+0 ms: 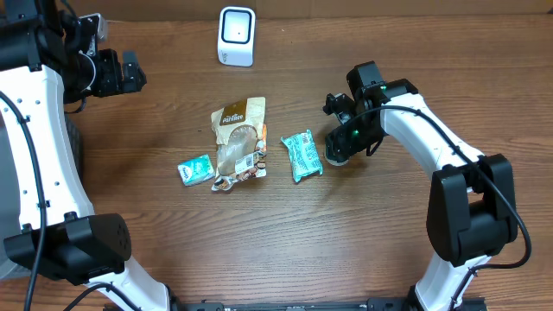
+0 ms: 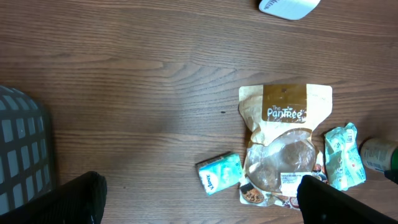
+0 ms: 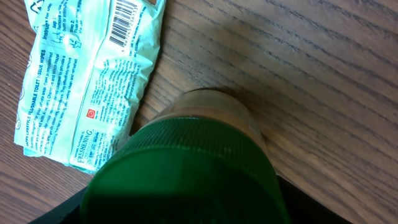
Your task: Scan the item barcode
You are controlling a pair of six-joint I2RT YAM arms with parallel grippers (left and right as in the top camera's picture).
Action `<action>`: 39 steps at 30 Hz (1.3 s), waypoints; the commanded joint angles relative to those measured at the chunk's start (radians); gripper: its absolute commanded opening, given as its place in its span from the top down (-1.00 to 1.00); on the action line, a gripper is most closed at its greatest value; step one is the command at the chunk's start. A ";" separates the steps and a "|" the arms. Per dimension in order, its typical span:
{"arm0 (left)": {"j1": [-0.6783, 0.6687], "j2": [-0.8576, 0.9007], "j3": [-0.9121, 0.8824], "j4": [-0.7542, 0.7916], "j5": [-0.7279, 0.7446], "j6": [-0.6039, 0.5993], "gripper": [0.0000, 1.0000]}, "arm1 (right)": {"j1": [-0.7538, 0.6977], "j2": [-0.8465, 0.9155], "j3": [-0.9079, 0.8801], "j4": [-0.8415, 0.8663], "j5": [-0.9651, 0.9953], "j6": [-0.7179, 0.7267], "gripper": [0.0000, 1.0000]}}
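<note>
Right wrist: green-lidded jar (image 3: 186, 162) (contents hidden); wipes (image 3: 87, 81) beside.

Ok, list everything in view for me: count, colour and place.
scanner: one, white, far side, centre
pouch: one, brown with clear window, table centre
small packet: one, teal, left of the pouch
wipes packet: one, teal, right of the pouch, barcode up
bottle: one, green cap, right of the wipes packet
basket: one, grey, far left side
table: one, brown wood
left gripper: one, black, open, far left
right gripper: one, black, at the bottle; grip unclear
</note>
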 commanded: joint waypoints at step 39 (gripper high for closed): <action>0.003 -0.002 0.000 0.002 0.009 0.016 -0.99 | -0.001 -0.046 0.244 -0.134 -0.515 0.110 0.52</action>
